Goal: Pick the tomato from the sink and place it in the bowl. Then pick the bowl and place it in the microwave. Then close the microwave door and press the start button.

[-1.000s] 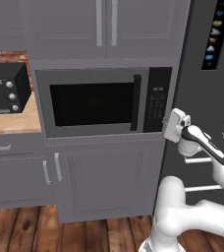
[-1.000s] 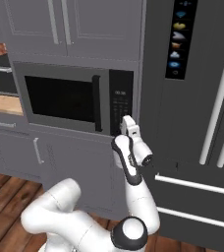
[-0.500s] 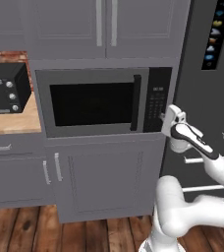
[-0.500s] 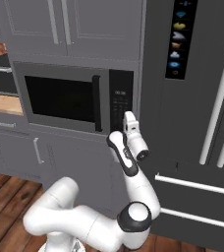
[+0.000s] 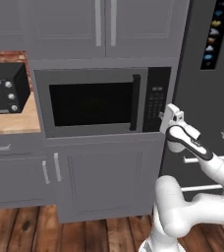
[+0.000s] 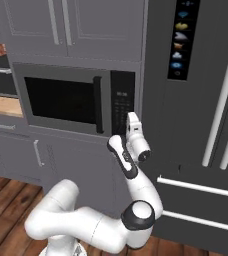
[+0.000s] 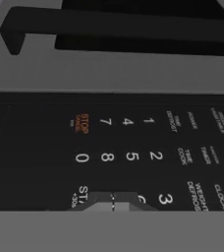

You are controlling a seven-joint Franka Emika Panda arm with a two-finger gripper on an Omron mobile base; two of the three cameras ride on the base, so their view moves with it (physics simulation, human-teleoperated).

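The microwave [image 5: 92, 103] is built into the grey cabinets, and its door [image 5: 84, 129] is closed, with the dark vertical handle [image 5: 133, 102] beside the black keypad [image 5: 155, 101]. My gripper [image 5: 164, 117] is at the keypad's lower right edge, its fingers pressed together with nothing between them. From the right it shows as the gripper [image 6: 131, 119] just below the keypad [image 6: 121, 102]. In the hand view the keypad [image 7: 128, 147] is very close, and the gripper [image 7: 113, 201] tips sit over the 9 key, beside the start button [image 7: 81, 193]. Tomato, bowl and sink are out of view.
A black toaster oven [image 5: 3, 88] stands on the wooden counter [image 5: 11, 123] to the left. The tall dark fridge [image 5: 212, 74] with long handles rises right of the microwave. Grey cabinet doors [image 5: 104, 177] lie below, and the floor is wood.
The hand has moved left and forward, from beside the fridge to right against the keypad's lower edge. The microwave door stays closed.
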